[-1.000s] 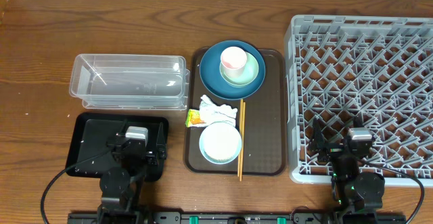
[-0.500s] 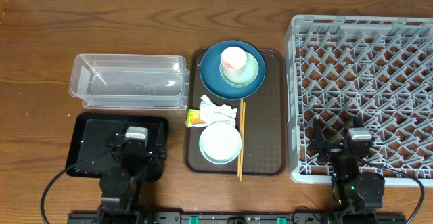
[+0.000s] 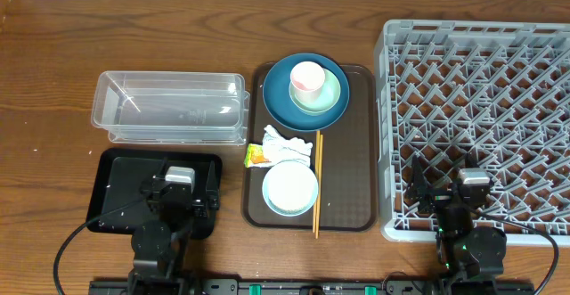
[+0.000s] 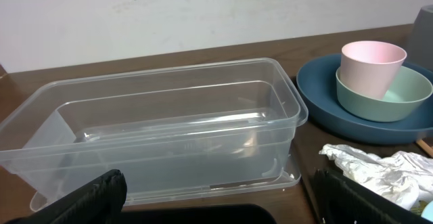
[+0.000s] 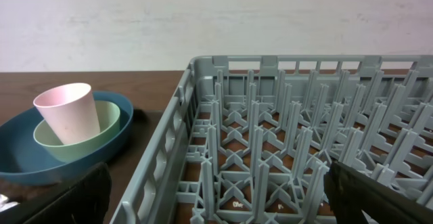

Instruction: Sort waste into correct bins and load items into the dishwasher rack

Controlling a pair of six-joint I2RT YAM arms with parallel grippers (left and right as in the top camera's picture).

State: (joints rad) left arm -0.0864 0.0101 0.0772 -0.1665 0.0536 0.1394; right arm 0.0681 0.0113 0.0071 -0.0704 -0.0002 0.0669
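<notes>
On the brown serving tray [image 3: 354, 152], a dark blue plate [image 3: 276, 103] carries a pale green bowl [image 3: 328, 97] with a pink cup [image 3: 306, 79] in it. A white tissue [image 3: 287, 146], a yellow-green wrapper [image 3: 256, 155], a pale blue-white bowl [image 3: 289, 188] and chopsticks [image 3: 317, 184] lie nearer me. The clear tub [image 3: 169, 108] and black tray [image 3: 116, 197] sit at the left, the grey rack [image 3: 481, 99] at the right. My left gripper [image 4: 216, 204] is open above the black tray and faces the tub [image 4: 169, 116]. My right gripper [image 5: 220, 197] is open over the rack's near left corner [image 5: 284, 136].
A white wall runs behind the table's far edge. Cables loop from both grippers out to the sides and down to the near edge. A few tiny white specks [image 3: 36, 126] lie on the wood left of the tub.
</notes>
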